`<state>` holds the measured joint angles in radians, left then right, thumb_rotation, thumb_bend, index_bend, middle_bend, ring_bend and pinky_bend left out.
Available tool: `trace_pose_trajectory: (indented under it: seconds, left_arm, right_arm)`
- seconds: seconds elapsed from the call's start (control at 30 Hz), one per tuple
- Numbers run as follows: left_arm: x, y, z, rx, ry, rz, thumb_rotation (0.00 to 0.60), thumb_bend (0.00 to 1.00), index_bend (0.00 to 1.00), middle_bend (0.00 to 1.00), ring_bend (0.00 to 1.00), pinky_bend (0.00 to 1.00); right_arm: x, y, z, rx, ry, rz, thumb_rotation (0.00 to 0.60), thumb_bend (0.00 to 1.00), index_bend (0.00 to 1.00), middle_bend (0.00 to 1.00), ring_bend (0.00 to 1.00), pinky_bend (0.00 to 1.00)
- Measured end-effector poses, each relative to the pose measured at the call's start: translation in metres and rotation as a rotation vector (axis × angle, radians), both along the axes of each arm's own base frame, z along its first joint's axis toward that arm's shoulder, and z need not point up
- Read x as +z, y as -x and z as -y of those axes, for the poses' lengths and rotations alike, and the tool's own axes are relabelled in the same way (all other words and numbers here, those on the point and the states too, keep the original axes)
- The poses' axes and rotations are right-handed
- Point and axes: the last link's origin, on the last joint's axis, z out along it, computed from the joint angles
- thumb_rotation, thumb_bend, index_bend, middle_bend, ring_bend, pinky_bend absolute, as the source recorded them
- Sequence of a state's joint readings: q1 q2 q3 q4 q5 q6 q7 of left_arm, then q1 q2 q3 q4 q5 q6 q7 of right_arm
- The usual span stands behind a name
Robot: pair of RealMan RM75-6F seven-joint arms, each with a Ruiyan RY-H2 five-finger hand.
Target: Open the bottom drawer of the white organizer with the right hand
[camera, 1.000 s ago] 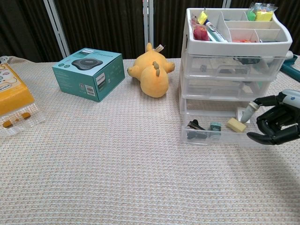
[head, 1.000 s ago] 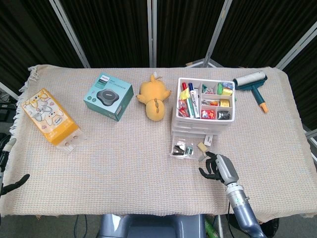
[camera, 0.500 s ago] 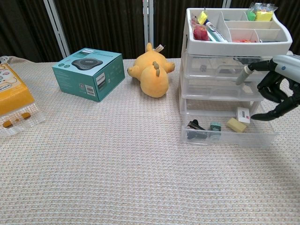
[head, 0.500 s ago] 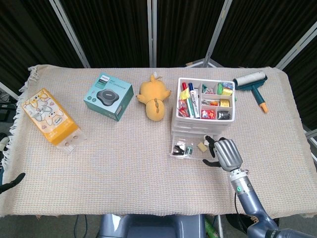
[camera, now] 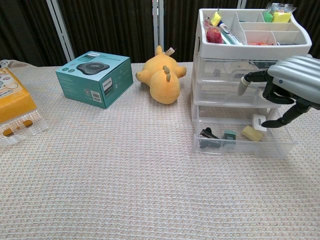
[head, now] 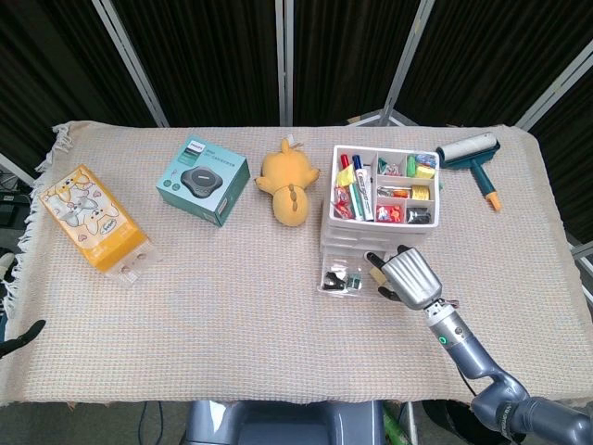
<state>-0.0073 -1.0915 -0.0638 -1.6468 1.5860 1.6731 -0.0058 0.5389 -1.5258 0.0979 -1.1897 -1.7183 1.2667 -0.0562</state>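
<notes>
The bottom drawer [camera: 245,146] of the white organizer [camera: 250,75] is seen pulled out toward the near edge of the table [head: 232,315], with small items lying in it: dark clips at its left end, a teal piece beside them and a pale yellow block further right. Largest in the scene is the table itself, covered by a beige woven cloth, on which the organizer stands right of centre; its open top tray is divided into compartments filled with markers and small coloured items, and the two drawers above the bottom one are shut. A yellow snack box [head: 93,230] is laid near the left edge, a teal box [head: 203,182] is placed left of centre, and a yellow plush toy [head: 288,183] is set between that box and the organizer, just beside the latter. A lint roller [head: 473,156] is laid at the far right corner. The right hand [camera: 285,85] is held above the right end of the open drawer, in front of the middle drawer, its fingers curled downward and spread; nothing is gripped by it, and whether a fingertip touches the drawer front cannot be told. The left hand is partly shown at the left edge of the head view
</notes>
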Motion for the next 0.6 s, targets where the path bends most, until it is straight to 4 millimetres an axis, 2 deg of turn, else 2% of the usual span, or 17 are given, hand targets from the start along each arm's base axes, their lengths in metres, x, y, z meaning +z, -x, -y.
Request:
trace_pose_trajectory:
  seconds: [0.37, 0.6]
  left_arm:
    - [-0.002, 0.001, -0.006, 0.015, -0.005, -0.006, 0.6, 0.15, 0.0, 0.0, 0.0, 0.0]
    - [-0.002, 0.002, -0.01, 0.026, -0.013, -0.01, 0.6, 0.16, 0.0, 0.0, 0.0, 0.0]
  right_arm:
    - [-0.003, 0.004, 0.019, 0.243, 0.036, -0.194, 0.6, 0.0, 0.36, 0.96, 0.92, 0.65]
    - [-0.007, 0.003, 0.026, 0.348, 0.001, -0.245, 0.6, 0.0, 0.36, 0.97, 0.92, 0.65]
